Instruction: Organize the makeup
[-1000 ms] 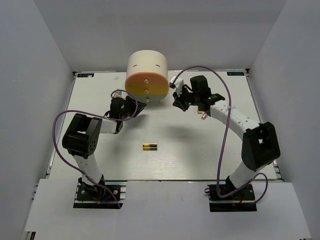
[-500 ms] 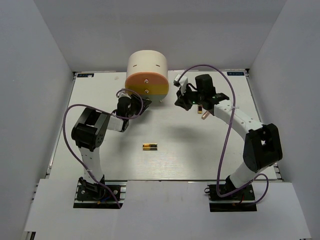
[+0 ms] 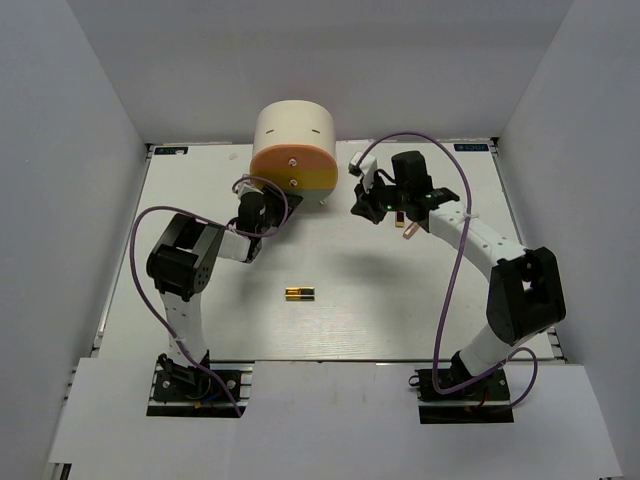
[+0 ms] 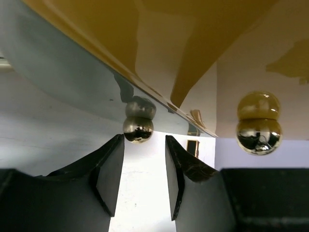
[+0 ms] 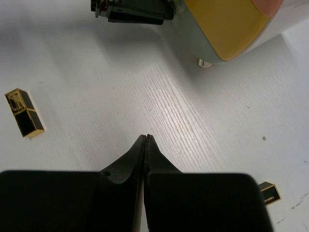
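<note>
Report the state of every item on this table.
Left end effector: open, by a gold knob.
Right end effector: shut, empty.
Drawer box: upright, drawers look closed.
Centre lipstick: lying flat, free.
Second lipstick: lying flat near right end effector.

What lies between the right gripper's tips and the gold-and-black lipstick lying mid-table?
Nothing: only bare white table runs between the right gripper and that lipstick, clearest in the right wrist view; the top view agrees.

Lighting: bright, even, diffuse overhead; soft faint shadows on white table (image 3: 380, 305). Left wrist view: knob (image 4: 138, 129) shows mirror glare, drawer front (image 4: 193, 38) blurred, left gripper (image 4: 144, 154) near-black. Right wrist view: sharp.
</note>
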Controlling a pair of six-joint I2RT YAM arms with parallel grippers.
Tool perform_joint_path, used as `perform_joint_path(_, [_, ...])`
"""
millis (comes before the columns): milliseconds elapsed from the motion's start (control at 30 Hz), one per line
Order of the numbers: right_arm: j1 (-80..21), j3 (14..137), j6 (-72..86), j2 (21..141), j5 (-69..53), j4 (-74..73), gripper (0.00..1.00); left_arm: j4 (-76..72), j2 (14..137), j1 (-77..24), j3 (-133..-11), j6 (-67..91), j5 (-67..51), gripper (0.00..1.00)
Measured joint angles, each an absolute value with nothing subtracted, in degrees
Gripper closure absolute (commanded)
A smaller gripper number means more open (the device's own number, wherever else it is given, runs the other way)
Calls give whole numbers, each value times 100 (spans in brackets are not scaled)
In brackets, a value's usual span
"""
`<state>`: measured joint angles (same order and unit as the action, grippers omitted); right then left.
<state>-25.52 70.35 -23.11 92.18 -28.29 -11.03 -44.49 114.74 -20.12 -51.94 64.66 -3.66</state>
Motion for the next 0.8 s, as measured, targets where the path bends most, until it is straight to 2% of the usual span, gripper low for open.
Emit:
perform_joint_path(533, [-2539, 6930, -2333, 9111, -2867, -1125, 100, -4200, 11489, -2163, -5306, 6460, 375, 54])
perform_joint_path(800, [-2534, 6829, -2381, 9074, -2864, -1177, 100, -4206, 11507, -2231, -5339, 6460, 541, 64])
